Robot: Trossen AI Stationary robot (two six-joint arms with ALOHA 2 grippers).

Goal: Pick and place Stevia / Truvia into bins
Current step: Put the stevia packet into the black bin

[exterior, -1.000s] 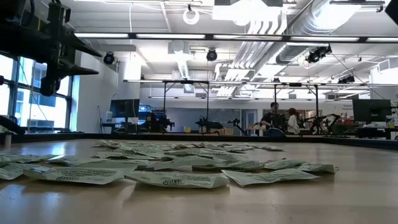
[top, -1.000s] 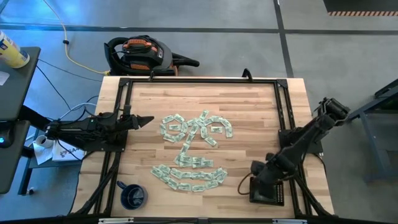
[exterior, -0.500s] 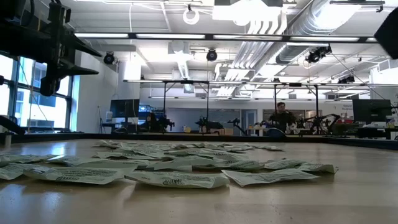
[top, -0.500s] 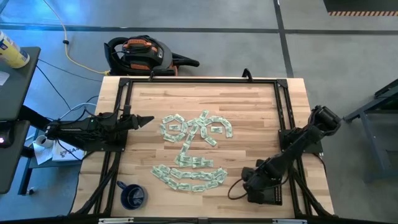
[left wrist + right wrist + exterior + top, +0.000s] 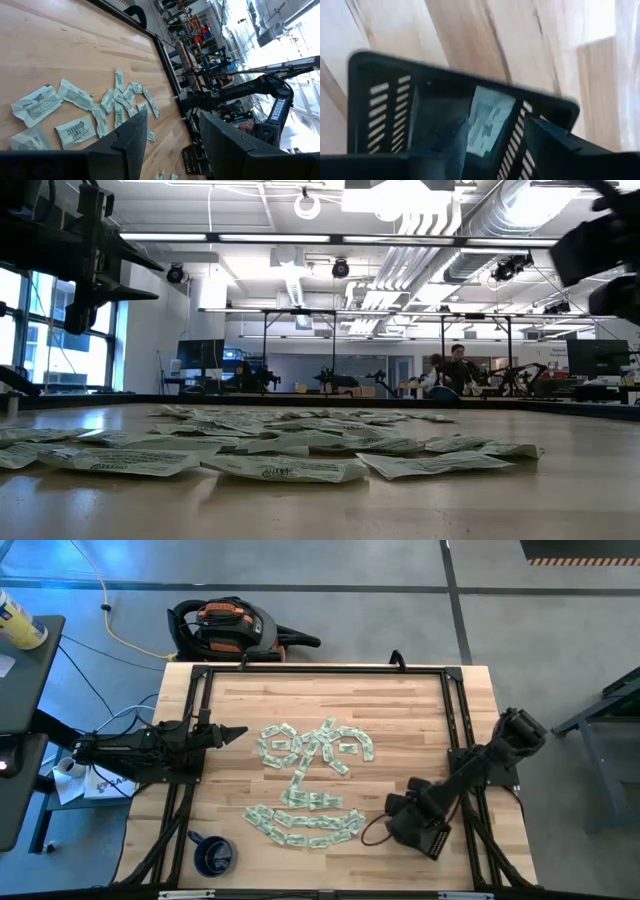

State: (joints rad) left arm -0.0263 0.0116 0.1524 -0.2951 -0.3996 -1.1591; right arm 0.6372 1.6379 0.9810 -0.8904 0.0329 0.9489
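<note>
Right claw (image 5: 490,145): fingers apart, holding nothing, over tray (image 5: 375,100)
Packet (image 5: 487,122): in tray, beneath claw
Left claw (image 5: 170,145): part open, waiting

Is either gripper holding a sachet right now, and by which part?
No. The right gripper is open over the black tray, a sachet lying loose inside; the left gripper is empty.

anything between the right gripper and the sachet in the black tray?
Nothing. In the right wrist view the right gripper stands open just above the black tray, and one sachet lies inside against its slotted wall, with only air between.
</note>
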